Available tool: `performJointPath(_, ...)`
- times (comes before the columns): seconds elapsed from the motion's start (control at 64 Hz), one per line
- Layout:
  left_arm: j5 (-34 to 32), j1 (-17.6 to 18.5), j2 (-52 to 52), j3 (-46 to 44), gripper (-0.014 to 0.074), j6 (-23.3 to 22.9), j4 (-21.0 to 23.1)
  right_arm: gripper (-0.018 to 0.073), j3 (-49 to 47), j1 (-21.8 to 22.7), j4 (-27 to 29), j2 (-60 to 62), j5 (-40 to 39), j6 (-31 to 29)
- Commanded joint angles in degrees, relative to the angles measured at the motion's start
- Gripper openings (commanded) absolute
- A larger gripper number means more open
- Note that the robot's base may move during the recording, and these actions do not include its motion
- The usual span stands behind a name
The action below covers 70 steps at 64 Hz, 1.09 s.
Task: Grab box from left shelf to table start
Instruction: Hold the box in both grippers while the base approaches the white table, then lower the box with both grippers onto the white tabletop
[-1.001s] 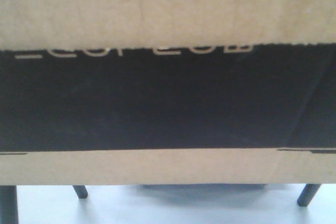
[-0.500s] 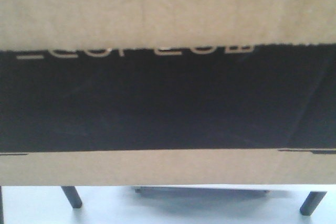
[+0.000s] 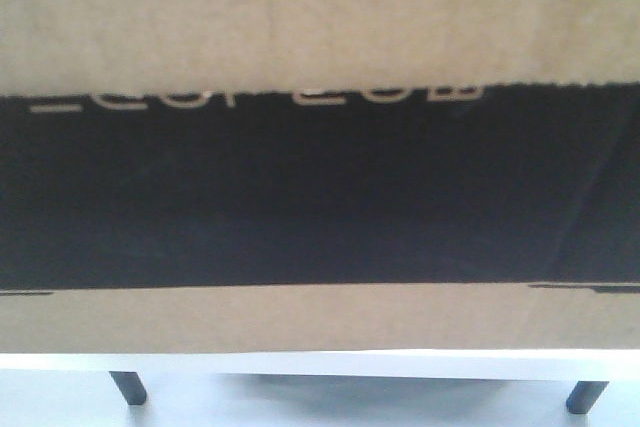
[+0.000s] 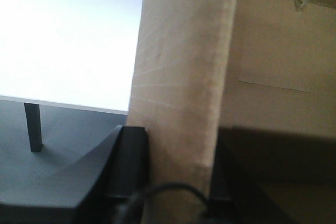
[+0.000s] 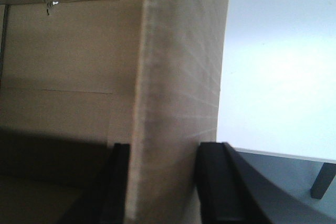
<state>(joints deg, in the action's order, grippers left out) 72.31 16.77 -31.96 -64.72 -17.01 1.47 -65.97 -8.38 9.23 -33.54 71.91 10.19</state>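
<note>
the box (image 3: 320,17) fills almost the whole front view, its black printed panel and pale lettering close to the lens. i hold it by two opposite walls. my left gripper (image 4: 173,182) is pinched on one cardboard wall, one dark finger on the outer face and one inside. my right gripper (image 5: 160,182) is pinched on the opposite wall in the same way. no shelf rail shows in any view, so i judge the lift off the left shelf complete.

the bottom edge of the box sits just above the near edge of the table (image 3: 400,364) in the front view. both wrist views show white tabletop beside the held walls. contact between the box base and the tabletop cannot be confirmed. remaining, in my judgement: lower or settle the box onto the tabletop, then release both walls.

the tabletop is white, flat and bare where visible. dark table legs (image 3: 128,387) stand on a pale grey floor below it.
</note>
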Motion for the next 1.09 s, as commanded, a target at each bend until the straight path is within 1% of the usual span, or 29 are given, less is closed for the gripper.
performJointPath(0.0,4.0,0.0,0.2,-2.3,-0.0013,-2.2,4.1,0.0022,-1.5,0.4,-1.7,-0.3,1.4,-0.3)
performJointPath(0.719,4.0,0.0,0.2,-2.3,-0.0013,-2.2,4.1,0.0022,-1.5,0.4,-1.7,-0.3,1.4,-0.3)
performJointPath(0.813,2.4,0.0,0.2,-2.3,-0.0013,-2.2,4.1,0.0022,-1.5,0.4,-1.7,-0.3,1.4,-0.3)
performJointPath(1.079,2.6,0.0,0.2,-2.3,-0.0013,-2.2,4.1,0.0022,-1.5,0.4,-1.7,-0.3,1.0,-0.3)
